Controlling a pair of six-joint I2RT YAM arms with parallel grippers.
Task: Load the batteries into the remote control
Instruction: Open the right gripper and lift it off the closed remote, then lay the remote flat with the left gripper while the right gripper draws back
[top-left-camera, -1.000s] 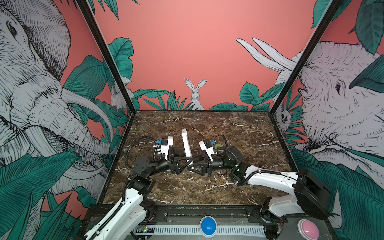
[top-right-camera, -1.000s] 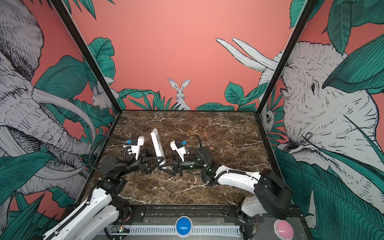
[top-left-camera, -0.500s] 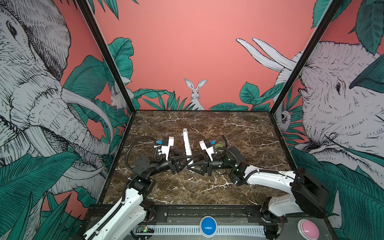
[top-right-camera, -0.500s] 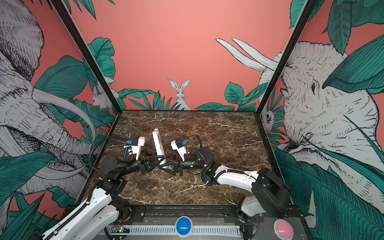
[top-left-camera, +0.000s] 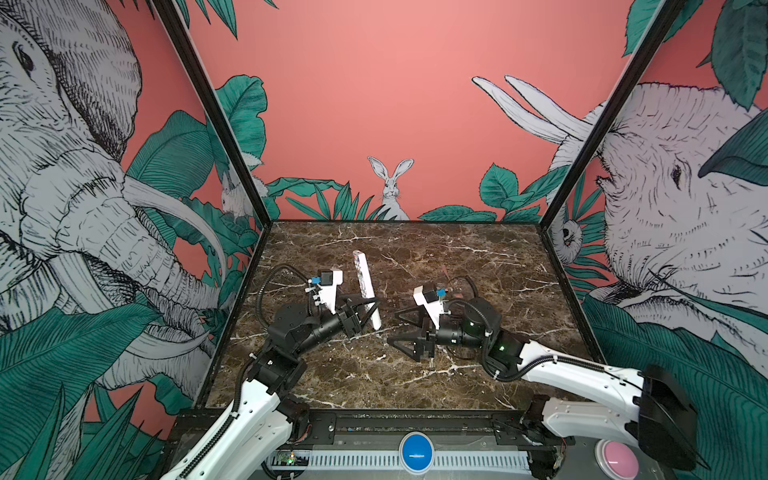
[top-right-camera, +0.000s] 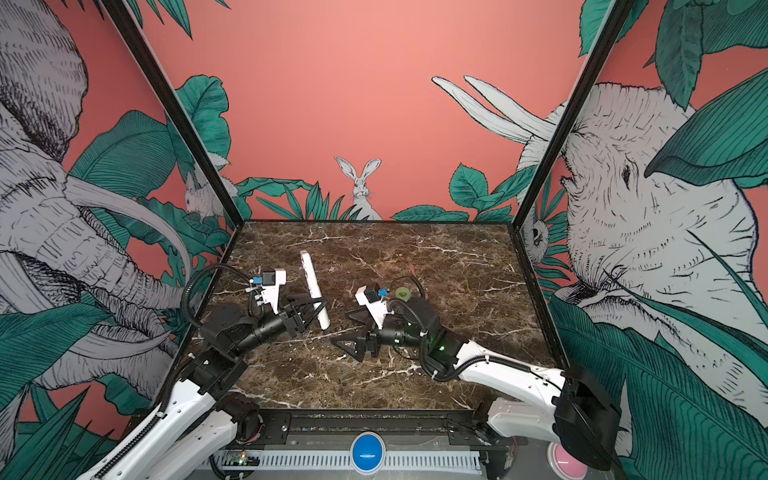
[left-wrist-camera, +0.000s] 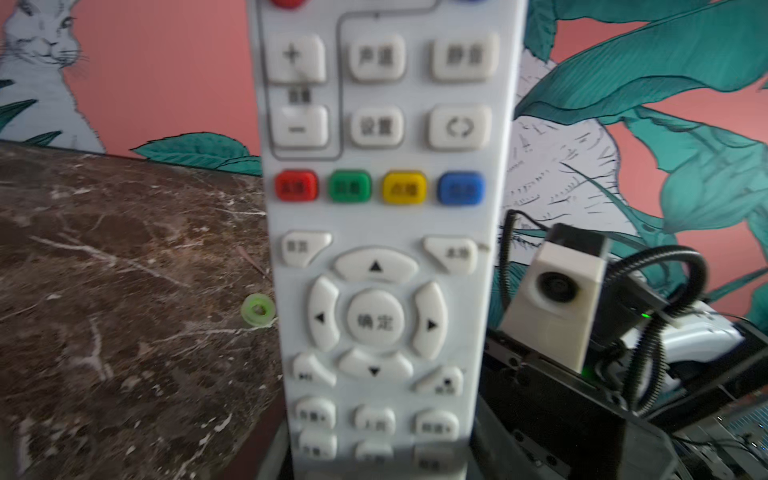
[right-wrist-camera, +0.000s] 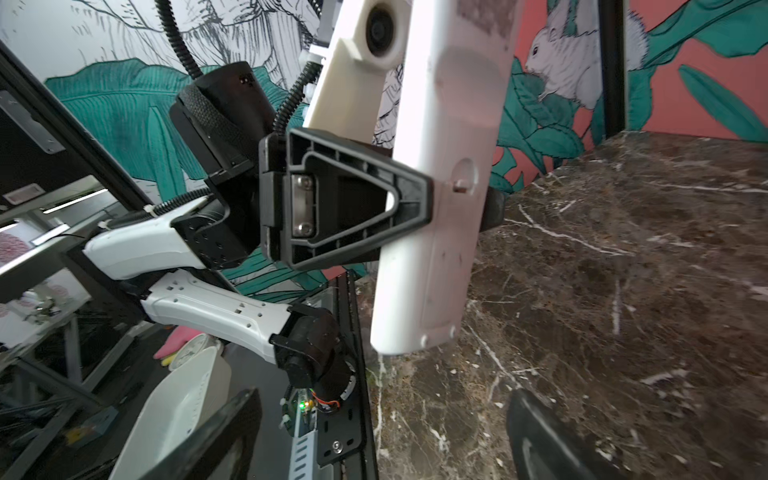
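Observation:
The remote control (top-left-camera: 365, 286) (top-right-camera: 313, 286) is a long white bar standing nearly upright, leaning slightly, over the left middle of the marble table. My left gripper (top-left-camera: 372, 305) (top-right-camera: 318, 305) is shut on its lower part. The left wrist view shows its button face (left-wrist-camera: 382, 249) filling the middle between the jaws. The right wrist view shows its plain white back (right-wrist-camera: 440, 187) with a left finger (right-wrist-camera: 345, 203) pressed against it. My right gripper (top-left-camera: 394, 328) (top-right-camera: 340, 330) stands open and empty to the right of the remote. No batteries show clearly.
A green ring-shaped roll (top-right-camera: 402, 293) (left-wrist-camera: 258, 309) lies on the table (top-left-camera: 478, 257) behind my right wrist. Patterned walls close in the left, back and right sides. A black rail (top-left-camera: 415, 419) runs along the front edge.
My left gripper closed on the remote. My right gripper then opened, let go of it and drew back to the right. The remote stays upright in the left grip.

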